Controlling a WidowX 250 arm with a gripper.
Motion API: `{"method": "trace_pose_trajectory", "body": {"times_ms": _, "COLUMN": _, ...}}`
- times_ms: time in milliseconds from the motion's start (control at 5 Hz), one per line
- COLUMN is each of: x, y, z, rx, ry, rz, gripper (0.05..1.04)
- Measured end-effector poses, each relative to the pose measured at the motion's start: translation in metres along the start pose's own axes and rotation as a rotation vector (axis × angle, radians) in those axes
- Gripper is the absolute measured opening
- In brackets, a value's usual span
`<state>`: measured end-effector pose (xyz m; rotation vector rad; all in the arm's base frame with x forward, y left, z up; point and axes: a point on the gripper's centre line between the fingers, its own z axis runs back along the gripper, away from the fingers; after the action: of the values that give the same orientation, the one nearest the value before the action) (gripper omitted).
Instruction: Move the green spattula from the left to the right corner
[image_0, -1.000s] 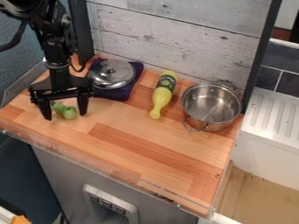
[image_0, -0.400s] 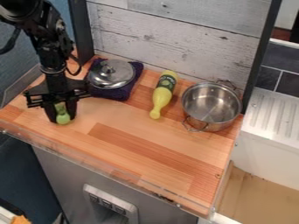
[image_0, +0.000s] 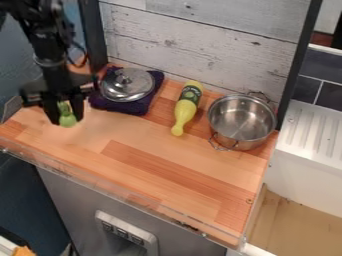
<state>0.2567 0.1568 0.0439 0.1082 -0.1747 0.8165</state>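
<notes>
Two fingers of the pincer (image_0: 65, 119) clamp the green spatula (image_0: 67, 120) between them, at the left of the worktop (image_0: 153, 155); its long axis runs nearly upright, rounded wider end pointing down.

End effector (image_0: 66, 120) hangs pointing down, fingers part-closed w/ gap btwn.

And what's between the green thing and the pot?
A yellow bottle lies between the green thing and the pot, with bare wood around its neck. The camera view shows that.
</notes>
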Motion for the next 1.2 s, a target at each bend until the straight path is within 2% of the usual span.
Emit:
{"method": "trace_pose_trajectory", "body": {"times_ms": 200, "x": -0.012, "y": -0.017, "z": 0.026, "rx": -0.066, "ry": -0.034, "rz": -0.046, "gripper": 0.402}}
{"method": "trace_pose_trajectory", "body": {"times_ms": 400, "x": -0.04, "y": -0.047, "z": 0.049, "rx": -0.128, "ry": -0.051, "rz": -0.156, "gripper": 0.403}}
{"method": "trace_pose_trajectory", "body": {"times_ms": 600, "x": -0.075, "y": -0.083, "z": 0.062, "rx": -0.186, "ry": -0.055, "rz": -0.285, "gripper": 0.403}}
{"method": "trace_pose_trajectory", "body": {"times_ms": 800, "x": -0.112, "y": -0.112, "z": 0.063, "rx": -0.245, "ry": -0.037, "rz": -0.398, "gripper": 0.402}}
{"method": "trace_pose_trajectory", "body": {"times_ms": 1000, "x": -0.156, "y": -0.141, "z": 0.061, "rx": -0.26, "ry": -0.04, "rz": -0.523, "gripper": 0.403}}
{"method": "trace_pose_trajectory", "body": {"times_ms": 1200, "x": -0.171, "y": -0.149, "z": 0.043, "rx": -0.253, "ry": -0.023, "rz": -0.573, "gripper": 0.403}}
